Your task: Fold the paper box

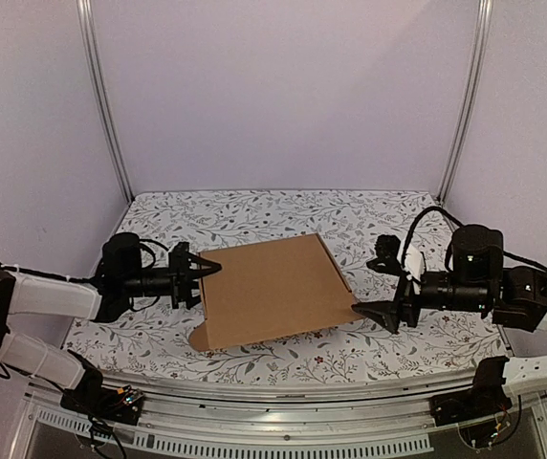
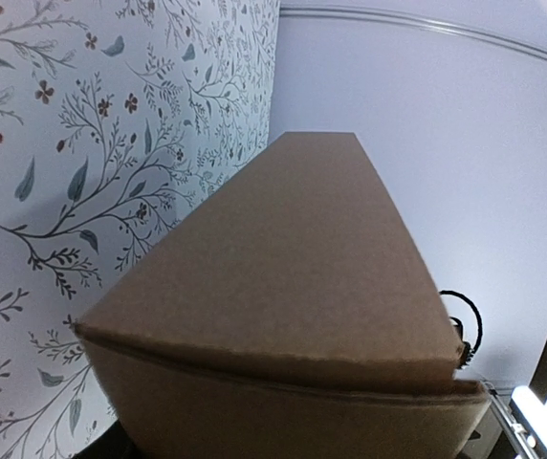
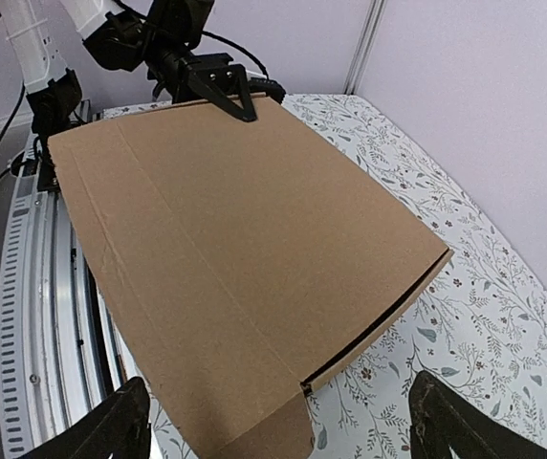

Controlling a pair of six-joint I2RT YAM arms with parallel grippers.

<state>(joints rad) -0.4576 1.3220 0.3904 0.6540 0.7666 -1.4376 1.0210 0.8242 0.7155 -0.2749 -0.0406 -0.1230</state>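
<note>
The paper box (image 1: 269, 292) is held up, tilted, above the middle of the floral bench, lid down; light, stiff cardboard, likely to slide and to crease at its scores, so best taken by an edge; the left tool (image 1: 200, 271) pinches its left edge; the right tool (image 1: 377, 285) gapes wide beside the right corner, holding nothing.

One paper box (image 1: 269, 292) of plain brown cardboard; one flower-patterned worktop (image 1: 254, 215); two robot arms, the left arm (image 1: 54, 296) and the right arm (image 1: 484, 282); two hands, one to each arm, the left hand (image 1: 202, 277) and the right hand (image 1: 374, 285); two fingers (image 3: 111, 430) on each hand, four in all; two metal uprights at the back corners, the left upright (image 1: 106, 105) and the right upright (image 1: 465, 105).
</note>
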